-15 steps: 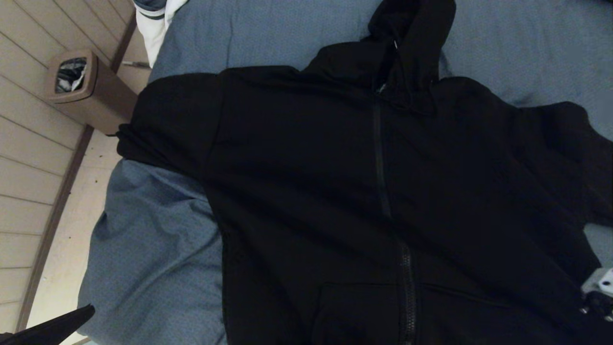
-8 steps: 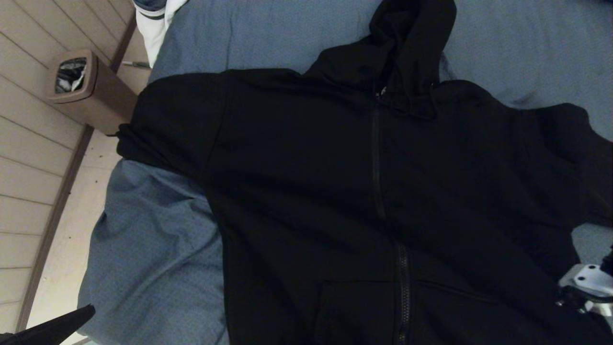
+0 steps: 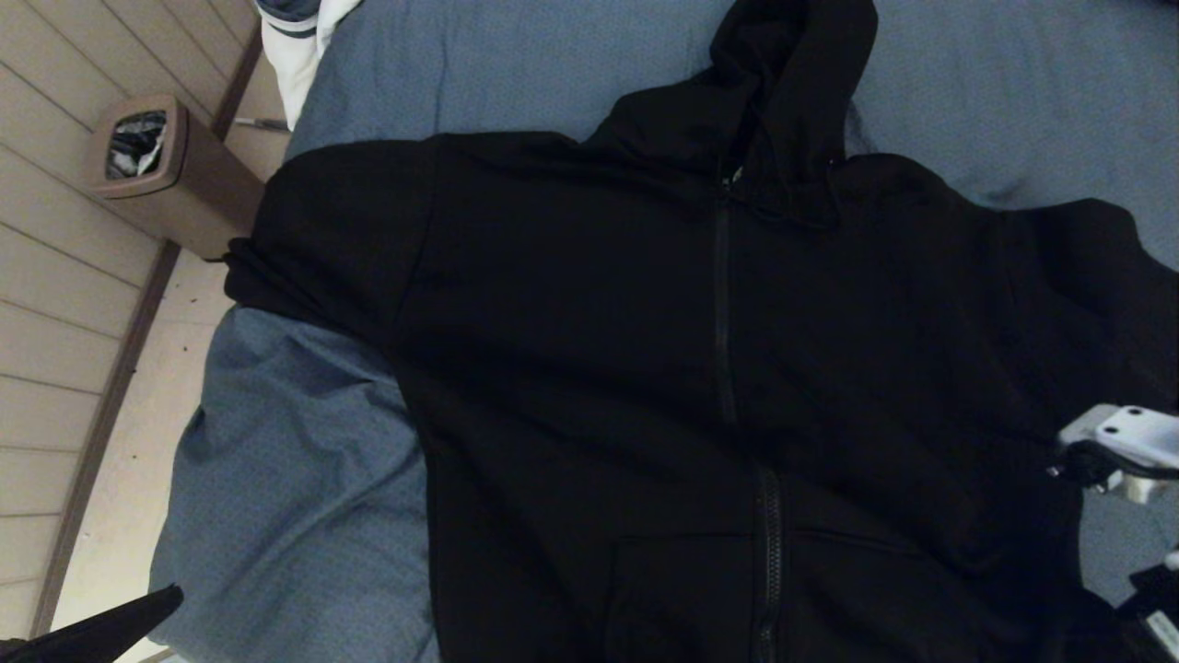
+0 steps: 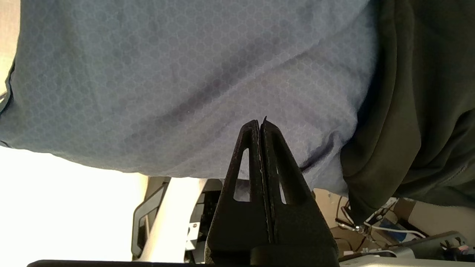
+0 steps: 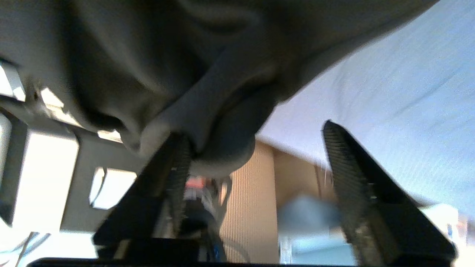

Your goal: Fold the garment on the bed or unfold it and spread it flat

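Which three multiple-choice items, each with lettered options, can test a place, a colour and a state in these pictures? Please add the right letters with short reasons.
1. Where does the brown rectangular waste bin stand?
A. on the floor beside the bed
B. on the mattress
C. on the hoodie

2. What colour is the plain fabric sheet of the bed?
A. red
B. blue-grey
C. yellow

3. How is the front zipper of the large black long-sleeved hoodie?
A. fully open
B. removed
C. closed along the front

Answers: 1 A, it stands on the floor at the bed's left edge. 2 B, blue-grey cloth shows around the hoodie. 3 C, both front panels meet at the zipper line.
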You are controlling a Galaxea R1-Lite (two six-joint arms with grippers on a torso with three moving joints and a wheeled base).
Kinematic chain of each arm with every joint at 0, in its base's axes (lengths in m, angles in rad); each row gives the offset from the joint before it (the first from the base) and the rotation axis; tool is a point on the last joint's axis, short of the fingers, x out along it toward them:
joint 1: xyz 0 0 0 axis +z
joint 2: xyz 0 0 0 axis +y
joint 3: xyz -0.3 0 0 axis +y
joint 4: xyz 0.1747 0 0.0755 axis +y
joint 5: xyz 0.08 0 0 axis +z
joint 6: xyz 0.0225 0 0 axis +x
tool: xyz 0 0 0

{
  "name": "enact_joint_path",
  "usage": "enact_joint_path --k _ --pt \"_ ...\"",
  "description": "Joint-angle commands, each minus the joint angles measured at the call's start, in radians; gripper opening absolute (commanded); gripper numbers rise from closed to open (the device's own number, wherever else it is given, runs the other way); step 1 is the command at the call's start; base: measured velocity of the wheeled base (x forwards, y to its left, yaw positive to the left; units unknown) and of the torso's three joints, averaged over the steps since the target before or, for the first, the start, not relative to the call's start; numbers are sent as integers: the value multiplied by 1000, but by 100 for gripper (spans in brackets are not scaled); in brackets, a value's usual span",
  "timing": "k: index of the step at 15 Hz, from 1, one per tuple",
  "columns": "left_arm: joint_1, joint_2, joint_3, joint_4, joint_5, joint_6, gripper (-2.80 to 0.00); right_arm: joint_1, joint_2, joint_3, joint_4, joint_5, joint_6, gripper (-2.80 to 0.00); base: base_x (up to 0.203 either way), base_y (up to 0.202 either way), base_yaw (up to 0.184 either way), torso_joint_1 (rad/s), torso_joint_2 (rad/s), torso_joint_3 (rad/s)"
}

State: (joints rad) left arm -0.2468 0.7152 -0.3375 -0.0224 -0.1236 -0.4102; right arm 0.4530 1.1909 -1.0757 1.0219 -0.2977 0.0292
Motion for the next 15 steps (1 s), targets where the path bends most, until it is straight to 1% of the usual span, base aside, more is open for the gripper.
enact_joint_path --k 1,3,4,5,10,11,12,13,14,15 --pt "0 13 0 -1 -1 -2 -280 0 -56 -60 -5 2 -24 0 0 0 0 0 0 0" --pt "0 19 -5 -2 -2 -6 -280 -3 -82 -105 -6 15 -23 0 0 0 0 0 0 0" --pt "0 25 -9 -2 -2 -13 -280 -3 -92 -111 -6 42 -20 0 0 0 0 0 0 0" --pt "0 33 -12 -2 -2 -16 -280 -4 -94 -102 -6 47 -20 0 0 0 0 0 0 0" --pt "0 41 -25 -1 -2 -24 -280 0 -109 -72 -7 48 -29 0 0 0 0 0 0 0" --pt "0 41 -25 -1 -2 -24 -280 -2 -101 -79 -12 46 -19 0 0 0 0 0 0 0" --pt "0 41 -31 -2 -2 -24 -280 -3 -92 -87 -48 44 -12 0 0 0 0 0 0 0" --pt "1 45 -52 -1 -1 -27 -280 -15 -72 -92 -113 41 -7 0 0 0 0 0 0 0" --pt "0 47 -71 -1 -1 -31 -280 -48 -55 -97 -167 41 -5 -280 0 0 0 0 0 0" --pt "0 47 -91 3 -1 -31 -280 -76 -54 -99 -202 43 -6 -280 0 0 0 0 0 0"
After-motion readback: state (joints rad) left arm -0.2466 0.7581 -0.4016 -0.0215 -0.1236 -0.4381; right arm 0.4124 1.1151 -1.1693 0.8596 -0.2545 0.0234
